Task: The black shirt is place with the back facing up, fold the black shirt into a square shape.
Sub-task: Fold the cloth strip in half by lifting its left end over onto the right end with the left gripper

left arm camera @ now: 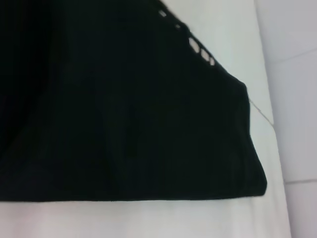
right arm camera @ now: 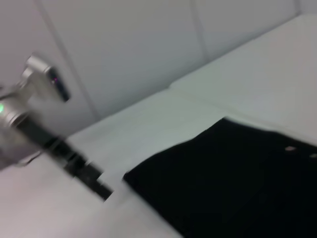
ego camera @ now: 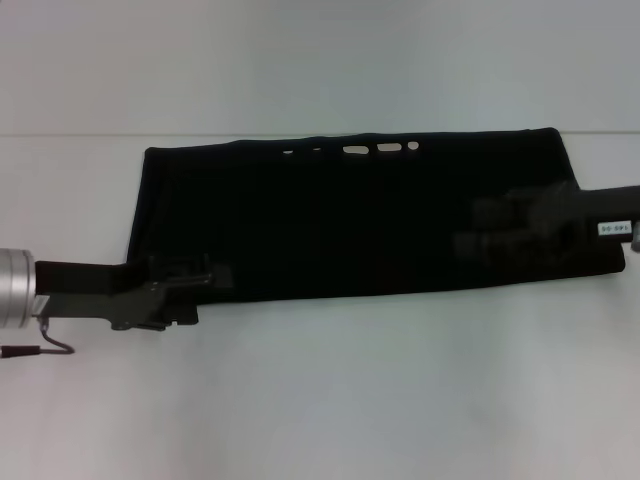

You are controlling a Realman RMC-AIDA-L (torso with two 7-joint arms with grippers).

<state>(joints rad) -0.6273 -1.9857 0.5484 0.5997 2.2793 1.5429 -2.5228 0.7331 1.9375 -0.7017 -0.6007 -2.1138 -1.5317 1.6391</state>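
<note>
Black shirt point(ego camera: 360, 215): long folded band lying flat across white table point(ego camera: 320, 400), lettering peeking at far edge. Left gripper point(ego camera: 200, 283) at near-left corner, right gripper point(ego camera: 480, 240) over right end; jaws open on the right, jaw state cannot be told for the left. Advice: pinch both layers, lift ends evenly, keep edges aligned. Containers: none seen.

Left arm point(ego camera: 60, 285): silver cylindrical wrist section, black link, thin dark cable point(ego camera: 40, 348) looping below, black left gripper point(ego camera: 185, 290) hardware. Right arm point(ego camera: 610, 215): black, with small white label point(ego camera: 610, 228), printing unreadable. Possibly a green light on the silver housing in the right wrist view.
</note>
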